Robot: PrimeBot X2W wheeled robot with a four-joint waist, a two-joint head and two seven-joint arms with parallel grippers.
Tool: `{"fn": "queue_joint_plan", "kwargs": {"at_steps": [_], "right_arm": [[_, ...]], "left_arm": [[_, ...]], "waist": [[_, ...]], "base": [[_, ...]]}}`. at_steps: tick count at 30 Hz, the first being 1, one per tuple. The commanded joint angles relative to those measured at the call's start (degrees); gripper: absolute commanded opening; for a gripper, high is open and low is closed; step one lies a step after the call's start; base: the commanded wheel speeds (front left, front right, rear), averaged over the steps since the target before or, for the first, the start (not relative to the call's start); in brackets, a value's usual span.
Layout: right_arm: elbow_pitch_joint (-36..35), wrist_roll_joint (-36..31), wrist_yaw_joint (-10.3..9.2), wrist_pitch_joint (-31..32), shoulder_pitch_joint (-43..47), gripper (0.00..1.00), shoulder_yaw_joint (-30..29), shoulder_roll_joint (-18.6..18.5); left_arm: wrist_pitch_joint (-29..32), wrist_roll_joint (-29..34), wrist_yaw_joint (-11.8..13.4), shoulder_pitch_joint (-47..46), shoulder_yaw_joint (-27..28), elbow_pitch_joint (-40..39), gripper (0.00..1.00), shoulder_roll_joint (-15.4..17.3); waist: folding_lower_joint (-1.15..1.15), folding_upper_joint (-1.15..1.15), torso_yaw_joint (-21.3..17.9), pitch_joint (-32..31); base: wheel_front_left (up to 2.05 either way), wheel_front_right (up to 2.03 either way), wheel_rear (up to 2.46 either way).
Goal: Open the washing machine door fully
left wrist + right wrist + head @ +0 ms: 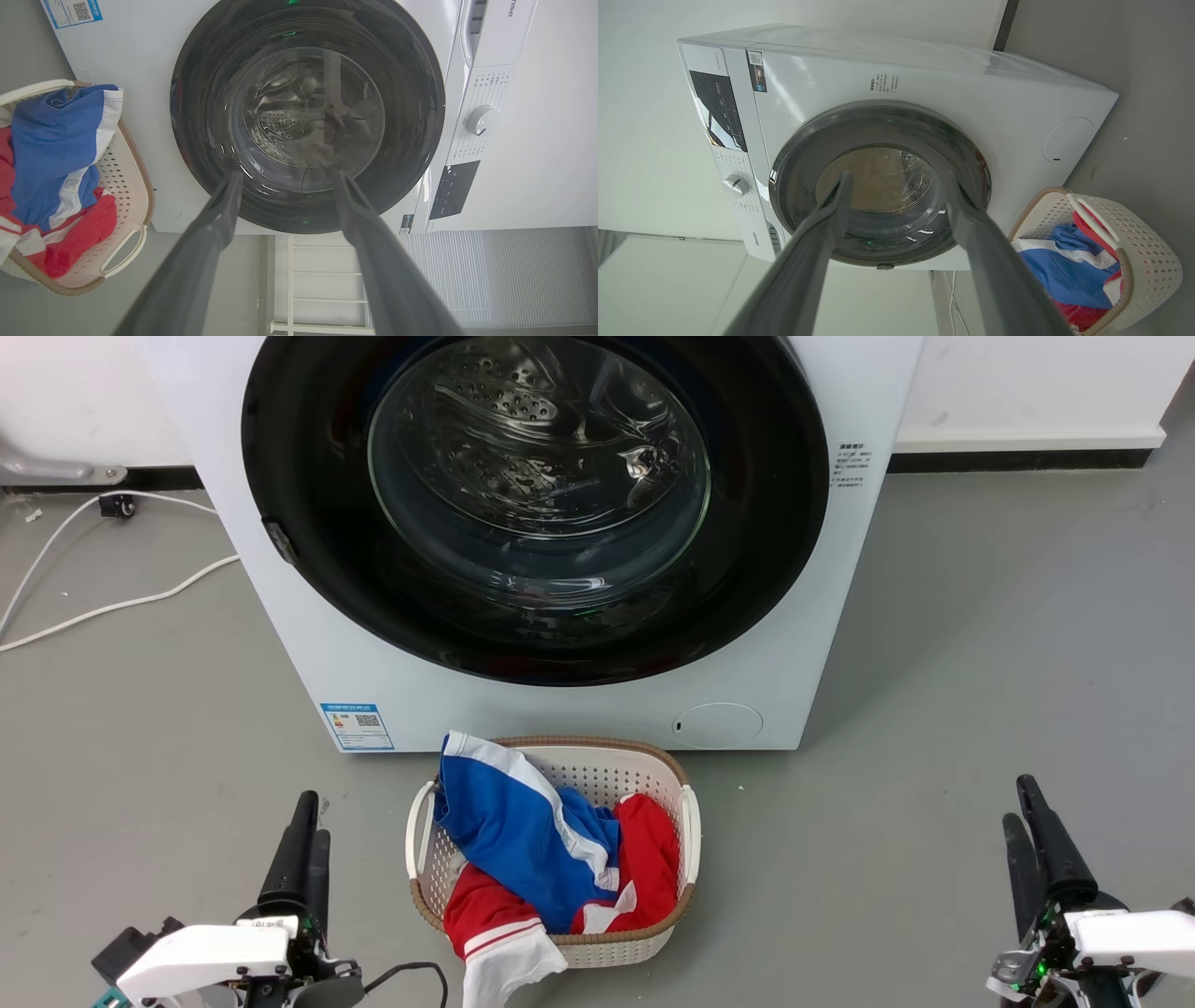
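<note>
Nearest: left gripper (313,817) low at the left of the head view, right gripper (1018,800) low at the right, both pointing toward the machine, both well short of it. Head view takes them edge-on. Left wrist view shows the left gripper (286,173) spread wide and empty. Right wrist view shows the same of the right gripper (897,175).

Between them, on the grey floor (980,663): a cream laundry basket (692,821) holding a blue, white and red garment (523,840), one end spilling over the near rim. Basket sits just in front of the machine, below the door.

Beyond: washing machine (280,635), white, with a blue sticker (357,725) low left and a round flap (717,724) low right. Washing machine door (308,476) appears closed against the front. Steel drum (504,401) shows through the glass window (541,495). Small grey catch (280,543) on the door's left edge, probably the pull point. Hinge side not visible.

Far left: white cables (93,607) trailing over the floor to the wall.

Task not begun, by the look of it. Next move calls for a reach to that catch.

Risks, as judged:
- Glossy curved rim offers little purchase; fingers could slide off, or press the glass instead of pulling.
- Basket stands in the approach line; rolling forward could shove it against the machine or snag the hanging cloth.
- Door's lower arc may brush the basket rim on the swing. Clearance unclear from here.
- Cables may foul a wheel if the base drifts left.
</note>
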Motion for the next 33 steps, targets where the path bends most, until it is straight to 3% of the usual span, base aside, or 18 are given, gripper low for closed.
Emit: {"fn": "queue_joint_plan", "kwargs": {"at_steps": [1, 7, 14, 33], "right_arm": [[-1.71, -1.96, 0.05, -0.55, -0.62, 1.00, -0.33, -0.19], [-4.35, -9.51, 0.05, -2.09, -0.03, 1.00, -0.77, -0.20], [-8.00, -19.73, 0.06, -3.77, 0.76, 1.00, 0.20, -0.20], [-14.02, -46.36, 0.08, -7.72, 3.28, 1.00, 3.06, -0.21]], "left_arm": [[-0.54, 1.70, 0.04, -0.50, 0.39, -1.49, 1.00, 0.19], [-2.06, 9.05, 1.37, -0.35, 0.75, -4.09, 1.00, 0.20], [-3.73, 18.19, 4.76, 0.25, -0.42, -7.47, 1.00, 0.23], [-7.65, 45.26, 11.18, 2.03, -6.23, -11.57, 1.00, 1.29]], "waist": [[0.00, 0.00, -0.01, 0.02], [0.00, 0.00, -0.06, 0.14], [0.00, 0.00, -0.10, 0.29], [0.00, 0.00, -0.13, 0.51]], "base": [[0.00, 0.00, 0.00], [0.00, 0.00, 0.00], [0.00, 0.00, 0.00], [0.00, 0.00, 0.00]]}}
